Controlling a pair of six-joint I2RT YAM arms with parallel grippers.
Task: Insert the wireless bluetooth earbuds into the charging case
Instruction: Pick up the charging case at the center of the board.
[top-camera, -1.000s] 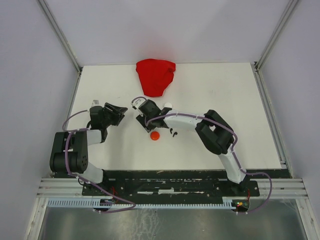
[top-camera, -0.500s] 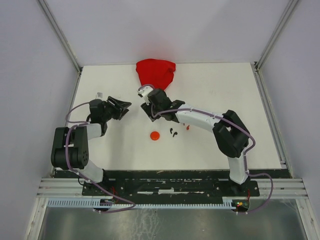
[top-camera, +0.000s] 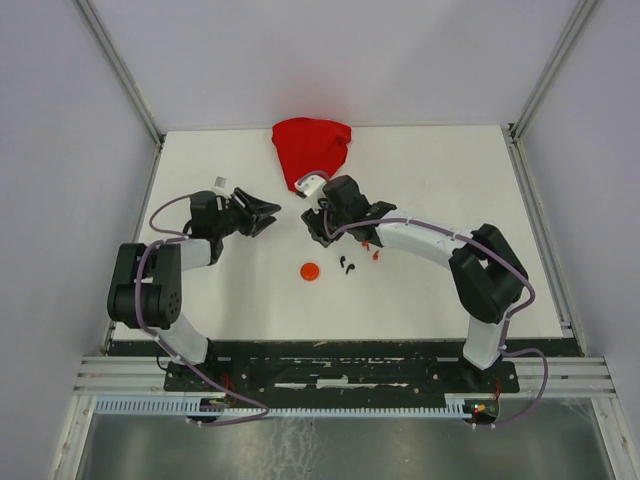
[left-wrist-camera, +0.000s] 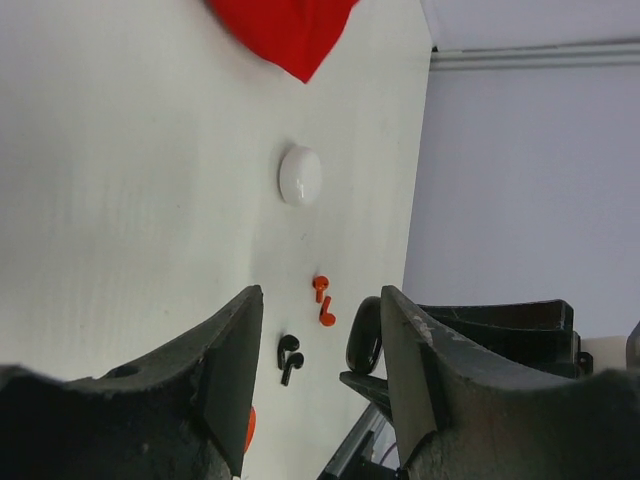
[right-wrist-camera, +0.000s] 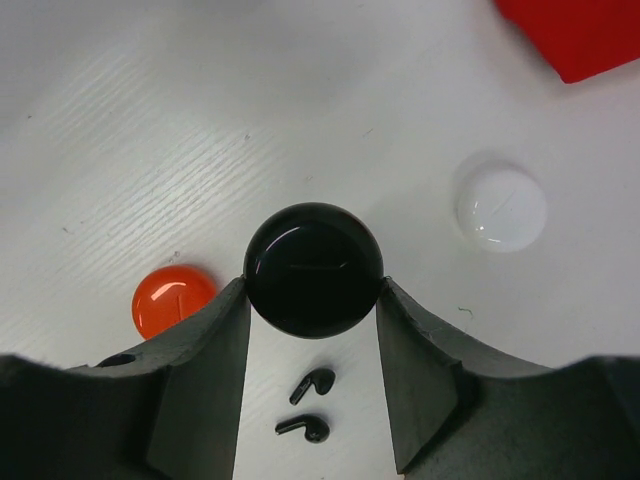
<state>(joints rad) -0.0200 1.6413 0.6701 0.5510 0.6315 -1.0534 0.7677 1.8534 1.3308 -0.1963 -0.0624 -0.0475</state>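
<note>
My right gripper (right-wrist-camera: 313, 290) is shut on the round black case (right-wrist-camera: 313, 268) and holds it above the table. Under it lie two black earbuds (right-wrist-camera: 308, 405). The red case (right-wrist-camera: 172, 300) is to their left and the white case (right-wrist-camera: 501, 208) to the upper right. In the top view the right gripper (top-camera: 323, 226) is mid-table, with the black earbuds (top-camera: 346, 265), red earbuds (top-camera: 374, 252) and red case (top-camera: 311, 271) nearby. My left gripper (top-camera: 262, 214) is open and empty, facing the right one. Its view shows the red earbuds (left-wrist-camera: 323, 302), black earbuds (left-wrist-camera: 288, 358) and the black case (left-wrist-camera: 364, 335) edge-on. White earbuds are not visible.
A red cloth (top-camera: 311, 150) lies at the far middle of the white table (top-camera: 450, 290). It also shows in the left wrist view (left-wrist-camera: 285, 30) and the right wrist view (right-wrist-camera: 580, 35). Walls enclose the table on three sides.
My right gripper has moved right and toward the far side, carrying the black case off the spot by the red case. My left gripper has moved right and slightly farther.
</note>
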